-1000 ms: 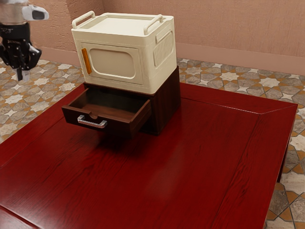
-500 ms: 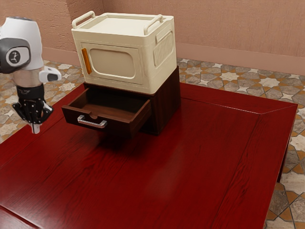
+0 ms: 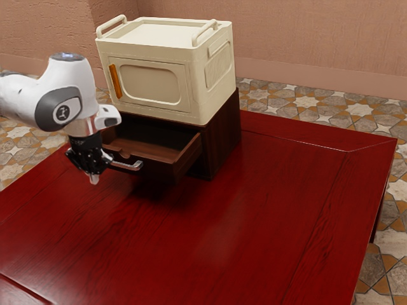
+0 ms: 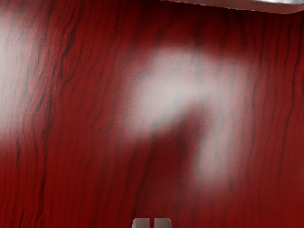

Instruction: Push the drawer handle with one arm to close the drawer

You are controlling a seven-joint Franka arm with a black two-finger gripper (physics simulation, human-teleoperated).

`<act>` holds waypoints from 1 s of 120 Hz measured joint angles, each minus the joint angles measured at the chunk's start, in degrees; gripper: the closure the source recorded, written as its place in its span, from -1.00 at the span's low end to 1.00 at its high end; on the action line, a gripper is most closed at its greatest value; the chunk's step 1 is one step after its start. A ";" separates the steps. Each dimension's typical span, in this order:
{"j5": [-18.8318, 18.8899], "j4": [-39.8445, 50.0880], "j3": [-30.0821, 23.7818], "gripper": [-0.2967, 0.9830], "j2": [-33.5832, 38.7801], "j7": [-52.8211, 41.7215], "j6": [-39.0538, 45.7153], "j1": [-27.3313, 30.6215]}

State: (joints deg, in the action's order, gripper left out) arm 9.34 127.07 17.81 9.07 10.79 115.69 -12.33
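Note:
My gripper (image 3: pixel 94 178) points down over the table, in front of the drawer's left end in the exterior view, its fingertips together. The dark wooden drawer (image 3: pixel 159 170) stands pulled out of its cabinet. Its silver handle (image 3: pixel 132 166) is partly hidden behind my hand; whether they touch I cannot tell. In the wrist view my gripper (image 4: pixel 152 223) has only a thin gap between its two tips, with nothing held. A strip of the silver handle (image 4: pixel 270 5) crosses that view's corner.
A cream box (image 3: pixel 152 82) with an orange handle (image 3: pixel 115 81) rests on the dark cabinet (image 3: pixel 222 136). The red table (image 3: pixel 254 216) spreads out in front of the cabinet and toward the exterior view's right.
My arm has come in from the exterior view's left and moved down and right, bringing the gripper close to the handle. The drawer has not moved.

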 joint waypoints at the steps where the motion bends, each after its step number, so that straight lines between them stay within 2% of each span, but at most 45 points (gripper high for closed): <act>1: 0.00 -0.02 -0.01 0.69 -0.12 0.03 0.18 -0.09; 63: 0.18 -6.42 0.03 0.69 -11.02 1.12 10.26 -0.04; 120: 0.40 -9.31 0.21 0.69 -16.79 1.66 21.12 1.85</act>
State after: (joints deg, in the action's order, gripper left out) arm 9.74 117.76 18.02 -7.72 12.45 136.82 -10.49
